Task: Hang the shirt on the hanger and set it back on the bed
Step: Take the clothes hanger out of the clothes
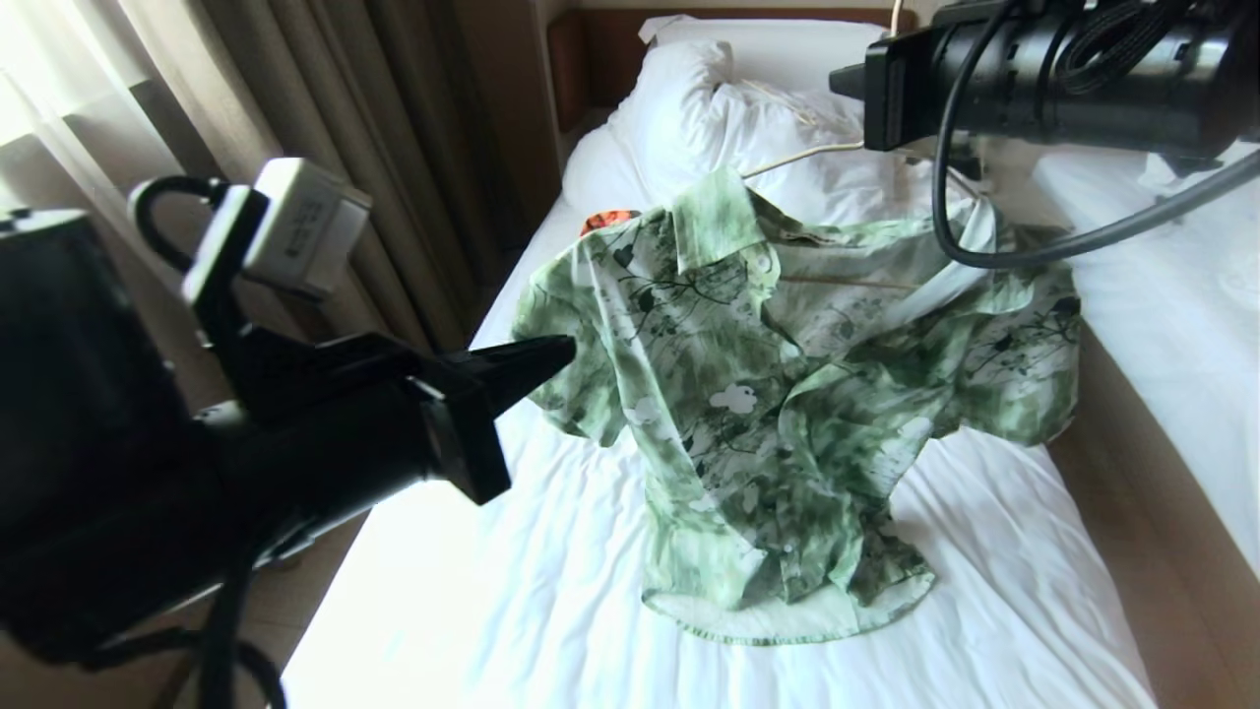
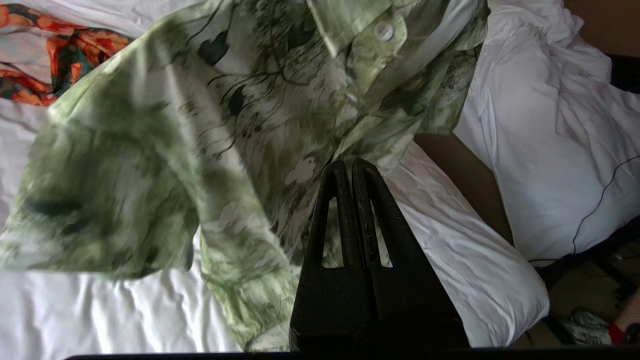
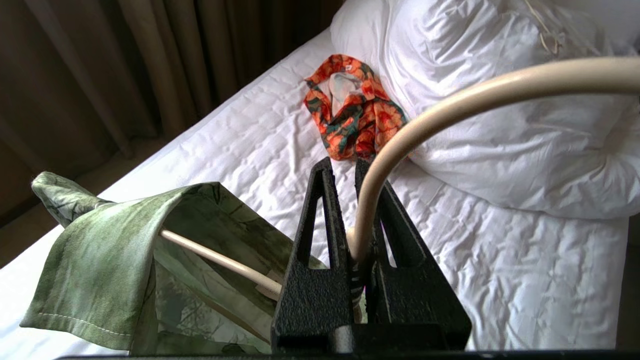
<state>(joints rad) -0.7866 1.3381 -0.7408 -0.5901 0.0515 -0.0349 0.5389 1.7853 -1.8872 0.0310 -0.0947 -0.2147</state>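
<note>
White bed [image 1: 610, 591] – two shirts [image 1: 787, 394], one hanger [image 3: 450, 105], two pillows [image 1: 748, 128].

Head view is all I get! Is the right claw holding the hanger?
Observer: Yes. The right gripper is shut on the hanger, at the base of its hook.
Operator: Is the hanger inside the shirt?
Observer: Yes, one hanger arm runs under the shirt fabric.
Operator: And the left claw?
Observer: The left gripper is shut and empty, near the shirt's front.
Operator: What's that orange thing?
Observer: A crumpled orange patterned garment beside the pillow.
</note>
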